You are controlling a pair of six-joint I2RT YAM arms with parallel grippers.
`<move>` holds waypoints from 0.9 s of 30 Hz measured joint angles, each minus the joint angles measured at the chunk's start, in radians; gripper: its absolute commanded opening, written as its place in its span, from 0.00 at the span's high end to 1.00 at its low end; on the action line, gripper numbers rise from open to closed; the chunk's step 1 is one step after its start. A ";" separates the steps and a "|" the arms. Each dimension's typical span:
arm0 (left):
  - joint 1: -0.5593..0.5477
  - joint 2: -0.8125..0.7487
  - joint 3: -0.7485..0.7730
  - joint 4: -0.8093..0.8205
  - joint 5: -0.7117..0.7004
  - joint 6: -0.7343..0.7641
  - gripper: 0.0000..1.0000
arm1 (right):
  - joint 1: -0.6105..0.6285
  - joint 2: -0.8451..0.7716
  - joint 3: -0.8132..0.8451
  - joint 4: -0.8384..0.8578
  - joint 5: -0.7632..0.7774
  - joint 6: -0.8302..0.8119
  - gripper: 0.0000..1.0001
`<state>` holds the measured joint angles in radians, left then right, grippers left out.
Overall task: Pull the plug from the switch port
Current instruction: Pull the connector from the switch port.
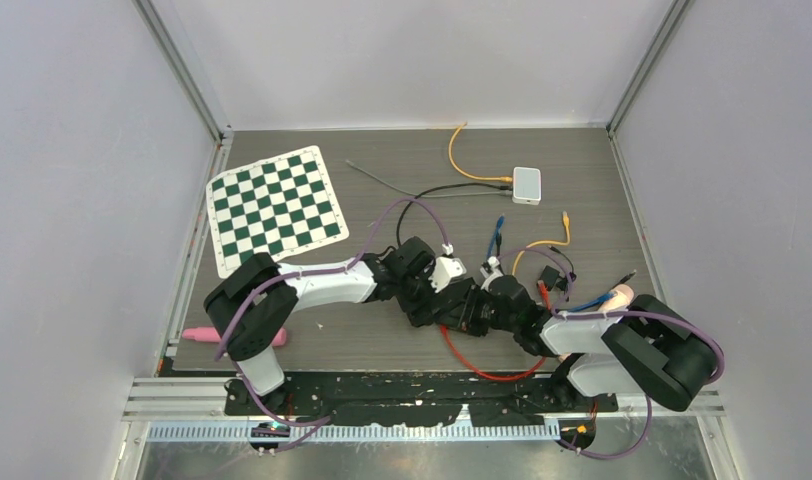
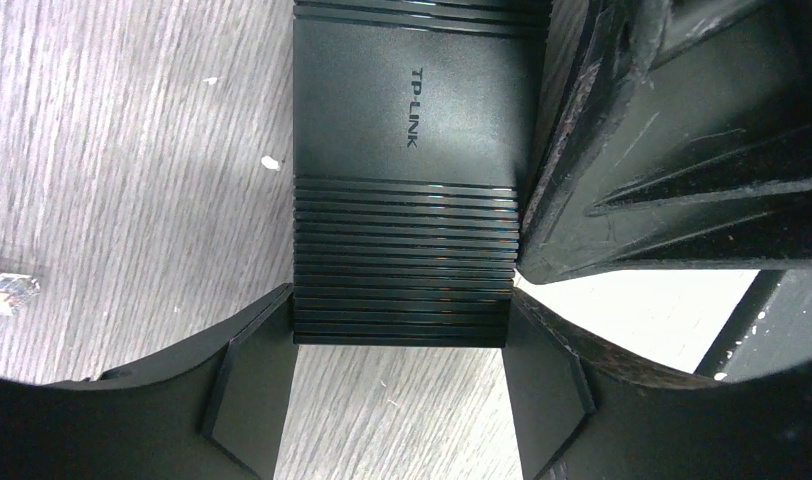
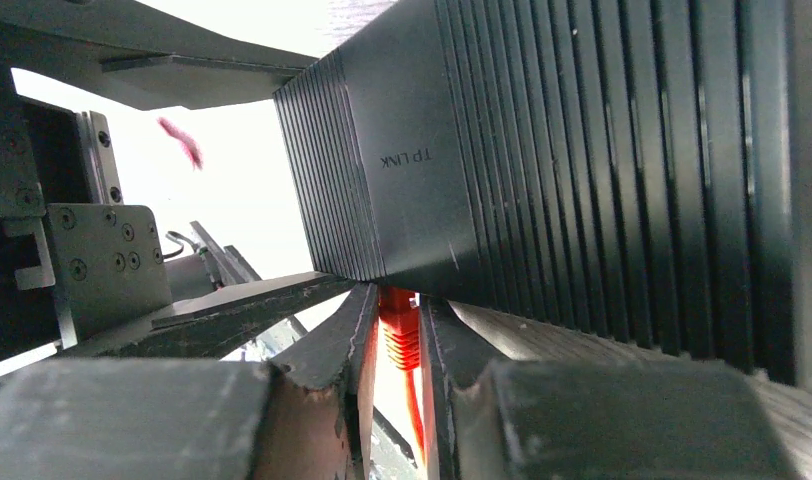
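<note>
The black TP-LINK switch (image 2: 412, 150) lies on the wooden table, and my left gripper (image 2: 400, 312) is shut on its near end, one finger against each side. In the right wrist view the ribbed switch (image 3: 542, 170) fills the upper right. A red plug (image 3: 399, 325) sits in its port at the lower edge. My right gripper (image 3: 397, 312) is shut on that plug, with its fingers (image 3: 332, 340) pressed to both sides. Seen from above, both grippers meet at the table's middle front (image 1: 452, 305) and hide the switch. The red cable (image 1: 482, 372) loops towards the near edge.
A green checkerboard (image 1: 272, 208) lies at the back left. At the back right is a white box (image 1: 526, 184) with an orange cable (image 1: 467, 160). Blue (image 1: 498, 235) and orange (image 1: 547, 243) loose cables lie right of centre. A pink object (image 1: 207, 335) lies at the front left.
</note>
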<state>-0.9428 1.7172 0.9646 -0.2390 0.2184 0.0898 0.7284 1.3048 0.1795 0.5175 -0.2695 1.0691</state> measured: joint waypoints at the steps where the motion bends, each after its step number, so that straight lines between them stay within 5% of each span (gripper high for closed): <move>1: -0.001 0.000 0.000 -0.001 0.002 0.000 0.41 | -0.002 0.000 -0.011 0.020 -0.006 0.003 0.95; 17: -0.013 0.003 0.000 0.007 0.021 -0.026 0.41 | -0.006 -0.118 0.009 -0.157 -0.037 -0.077 0.95; 27: -0.015 0.005 0.002 0.002 0.014 -0.007 0.41 | -0.007 -0.041 -0.063 0.051 -0.050 0.035 0.95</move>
<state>-0.9581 1.7226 0.9665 -0.2371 0.2325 0.0830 0.7216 1.2636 0.1162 0.5682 -0.3199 1.1038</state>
